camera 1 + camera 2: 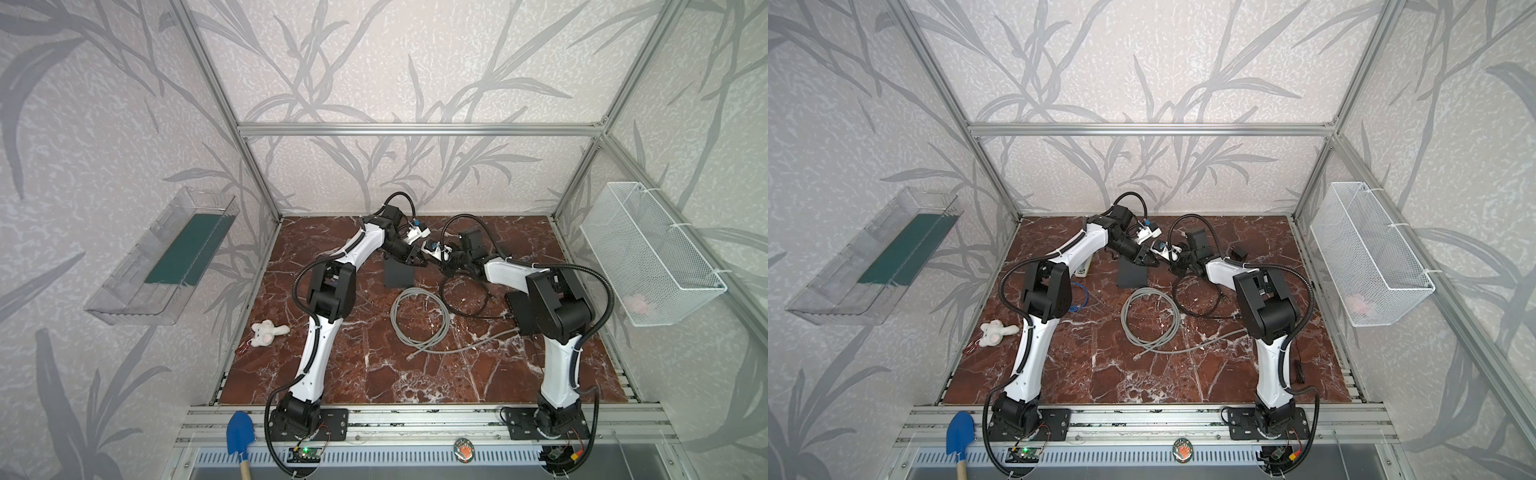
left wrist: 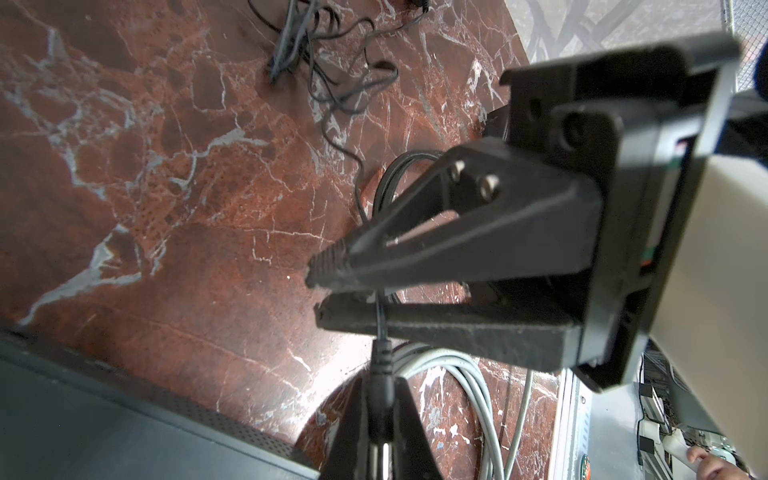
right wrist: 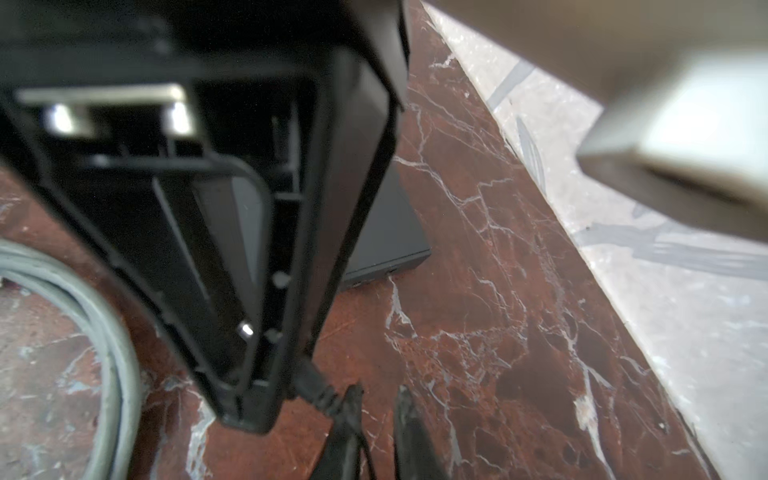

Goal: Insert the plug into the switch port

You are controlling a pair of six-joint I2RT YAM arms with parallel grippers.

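left gripper point(image 2: 318, 293) clamps plug | right gripper point(image 2: 381, 386) has cable between its fingers | risk: taut cable tugs plug askew, missing switch point(image 2: 124, 432) port

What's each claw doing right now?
Left claw: closed on the black plug.
Right claw: around the thin black cable.

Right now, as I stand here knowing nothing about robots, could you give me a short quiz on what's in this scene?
1. True or false: the plug already sits in the black switch.
2. What lies coiled on the table near the switch? A) grey cable B) red rope C) garden hose
3. Fill in: the left hand is shut on the ____.
Key: 1 false; 2 A; 3 plug.
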